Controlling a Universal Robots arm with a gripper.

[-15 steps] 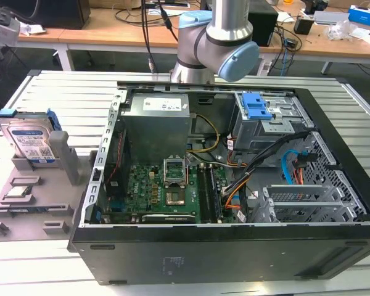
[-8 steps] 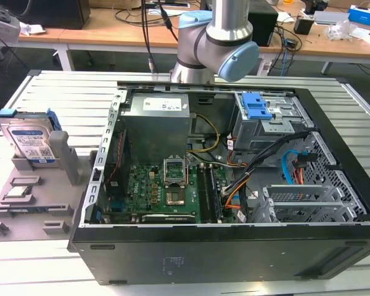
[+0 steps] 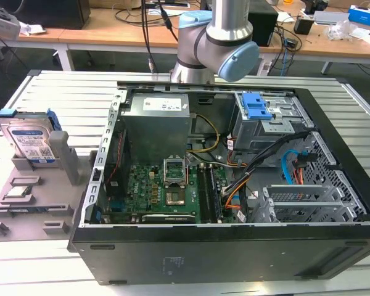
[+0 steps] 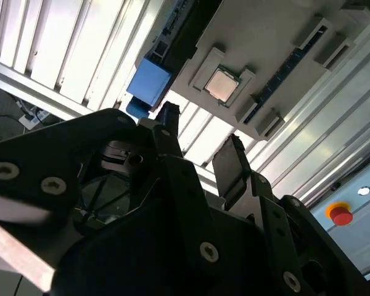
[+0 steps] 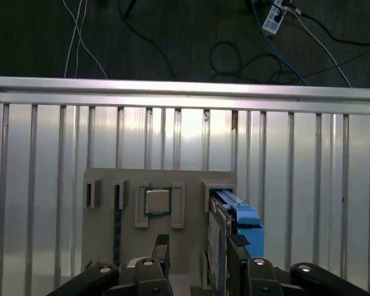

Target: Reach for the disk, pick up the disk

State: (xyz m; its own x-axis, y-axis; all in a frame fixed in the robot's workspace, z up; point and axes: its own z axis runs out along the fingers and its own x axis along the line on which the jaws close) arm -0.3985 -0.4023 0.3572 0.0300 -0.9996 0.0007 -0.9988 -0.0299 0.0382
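At the top centre of the exterior view, the arm (image 3: 225,15) is a silver-grey metal tube with a rounded joint (image 3: 200,49) and pale blue caps (image 3: 237,60). In both wrist views the gripper (image 4: 199,143) (image 5: 200,245) is matt black: angular linked bars, 2 slim fingers (image 4: 233,161), and round silver screw heads (image 4: 208,250).

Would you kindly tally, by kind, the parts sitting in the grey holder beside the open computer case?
disk, standing upright in its slot: 1
processor chip, lying flat: 1
memory module, seen edge-on and so only likely: 1
Total: 3
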